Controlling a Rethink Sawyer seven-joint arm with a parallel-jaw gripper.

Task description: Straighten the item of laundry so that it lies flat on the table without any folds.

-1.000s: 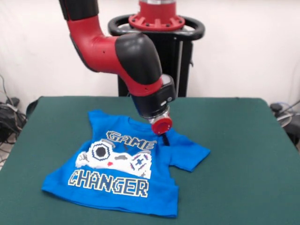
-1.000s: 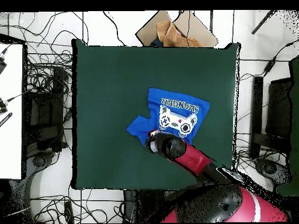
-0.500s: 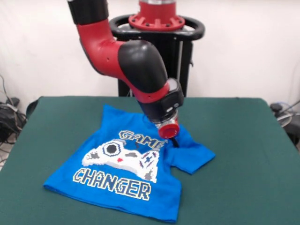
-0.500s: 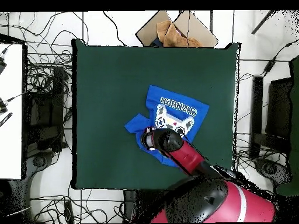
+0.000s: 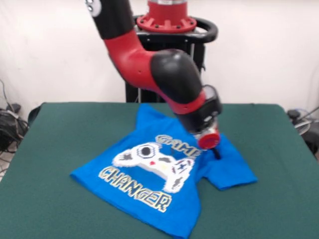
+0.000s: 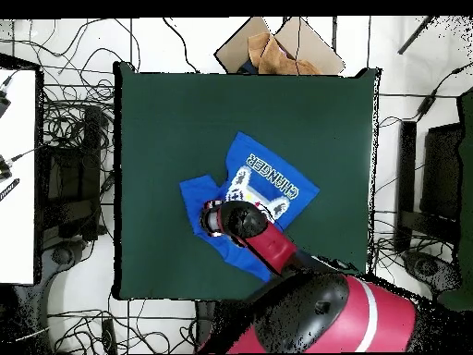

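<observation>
Hand [image 5: 215, 152] presses down on the blue shirt [image 5: 159, 184] near its shoulder; grip state unclear.

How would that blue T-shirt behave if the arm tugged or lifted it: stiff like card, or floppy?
Probably floppy: the blue T-shirt shows soft creases and a buckled sleeve near the gripper. It likely slides as a loose sheet when dragged, since it drapes flat on the green table. It looks thin, so probably light.

I see a plain white wall [image 5: 264, 50], tangled black cables [image 6: 69, 129] on pale floor, and a crumpled brown cardboard box [image 6: 277, 51].
</observation>
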